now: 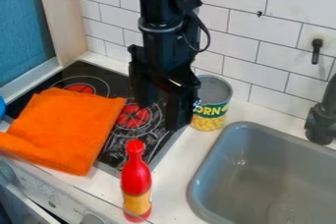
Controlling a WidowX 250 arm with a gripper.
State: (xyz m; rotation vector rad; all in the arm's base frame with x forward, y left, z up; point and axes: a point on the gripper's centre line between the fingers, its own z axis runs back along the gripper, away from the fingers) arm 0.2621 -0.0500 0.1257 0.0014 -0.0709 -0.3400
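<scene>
Hanging over stovetop [121,84], pincer [160,116] near lettered can [211,101].

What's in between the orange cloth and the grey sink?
In the camera view, the red bottle stands between the orange cloth and the grey sink, with bare white counter between bottle and sink.

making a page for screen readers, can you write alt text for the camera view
A black robot gripper, open and empty, hangs over a black stovetop, close to a metal can. An orange cloth lies over the stovetop's left part; a red bottle with a yellow label stands in front, and a gray sink is at right.
</scene>
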